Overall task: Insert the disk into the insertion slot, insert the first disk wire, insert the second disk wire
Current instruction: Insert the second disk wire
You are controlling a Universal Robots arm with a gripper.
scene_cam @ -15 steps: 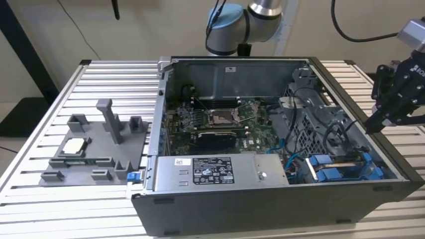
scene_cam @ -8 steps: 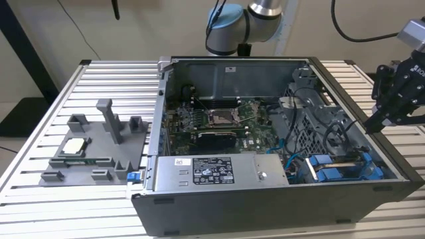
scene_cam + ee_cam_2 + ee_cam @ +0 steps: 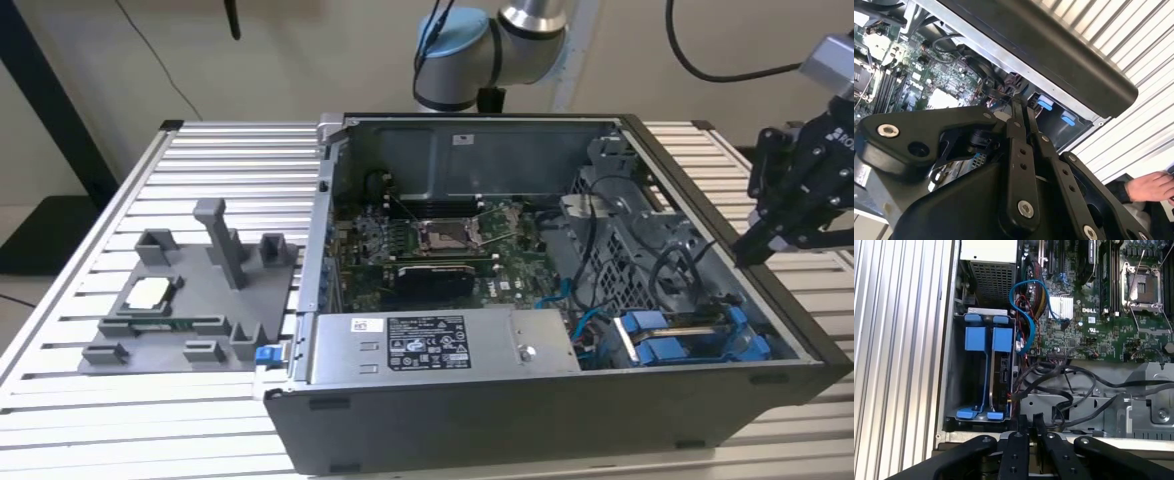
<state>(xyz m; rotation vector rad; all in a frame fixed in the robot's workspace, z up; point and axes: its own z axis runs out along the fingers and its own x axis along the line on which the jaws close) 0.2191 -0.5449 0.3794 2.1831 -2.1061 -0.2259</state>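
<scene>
The disk (image 3: pixel 1002 371) sits on edge in the insertion slot (image 3: pixel 951 385) — step 1 of 3 looks done — while the gripper (image 3: pixel 1030 418), fingers pressed nearly together, apparently on something, hangs near it, the blue cable (image 3: pixel 1029 322) apparently unplugged, so 2 wires seem left.

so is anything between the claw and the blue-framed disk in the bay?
Nothing visible. The claw hangs over the case edge, and the disk sits uncovered in the insertion slot. Black cables and a blue cable run beside the slot, not over it.
</scene>
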